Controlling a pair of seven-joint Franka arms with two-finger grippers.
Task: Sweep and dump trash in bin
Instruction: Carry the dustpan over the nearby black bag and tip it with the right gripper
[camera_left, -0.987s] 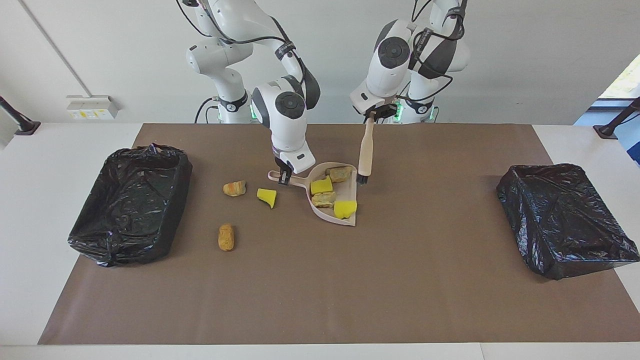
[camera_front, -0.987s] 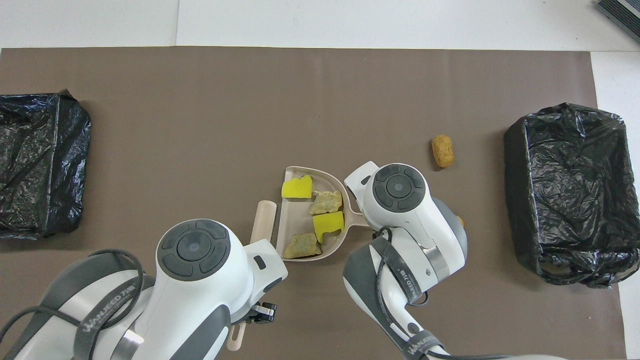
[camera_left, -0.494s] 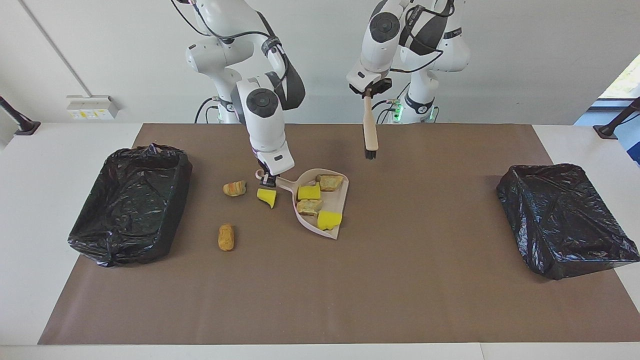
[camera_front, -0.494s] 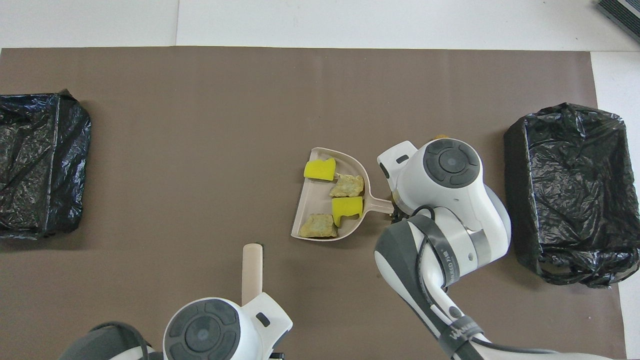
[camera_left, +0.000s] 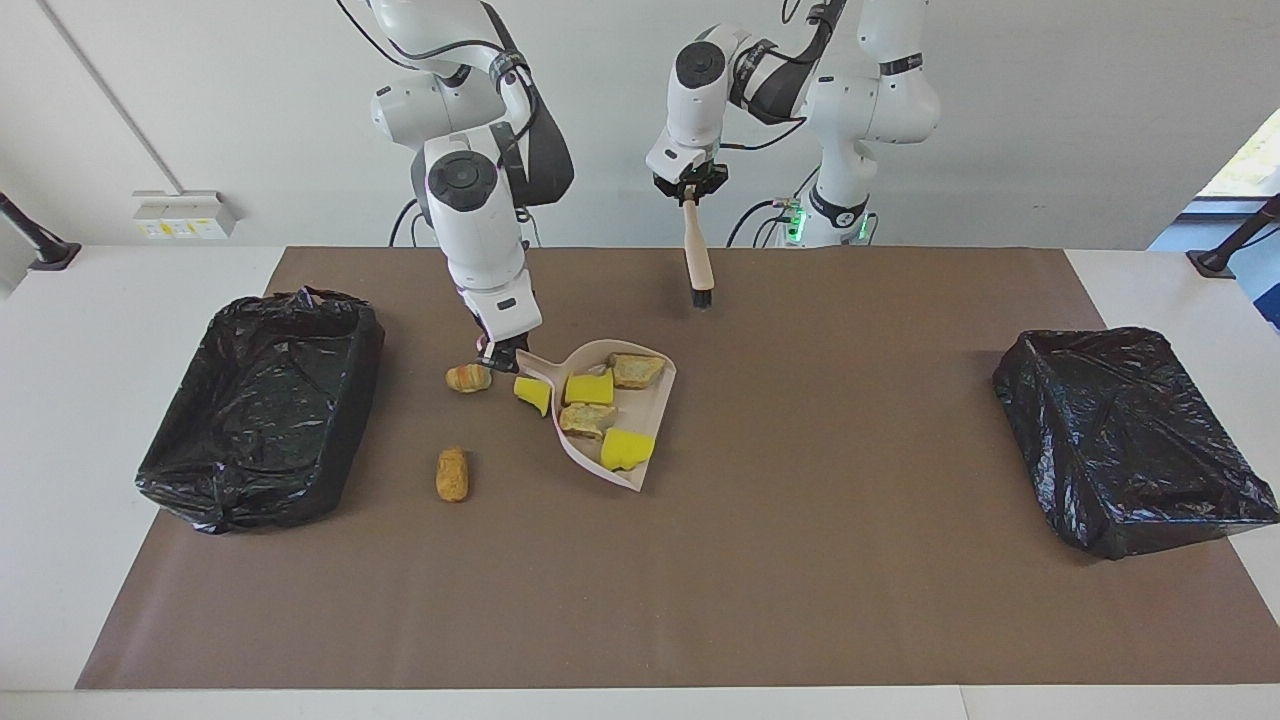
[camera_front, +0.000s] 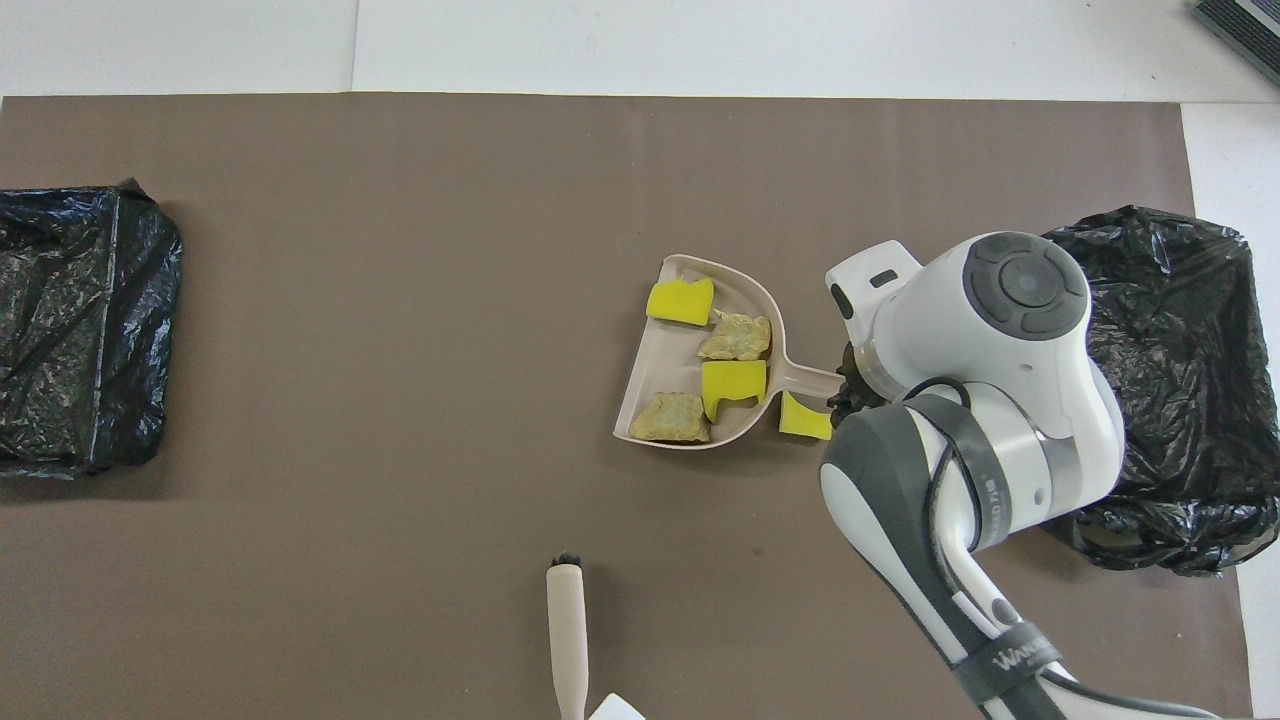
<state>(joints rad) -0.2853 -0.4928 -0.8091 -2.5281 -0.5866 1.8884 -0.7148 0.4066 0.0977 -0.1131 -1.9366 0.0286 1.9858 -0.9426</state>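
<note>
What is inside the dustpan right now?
The dustpan holds four pieces: two yellow sponge chunks and two bread pieces. Whether anything smaller lies under them cannot be seen. The right gripper holds its handle.

One marking is legible: white lettering on the dark grey band of the right arm (camera_front: 1000, 660), low in the overhead view, partly readable as "WANU…", the rest cut off. A second band higher on that arm carries lettering too foreshortened to read.
</note>
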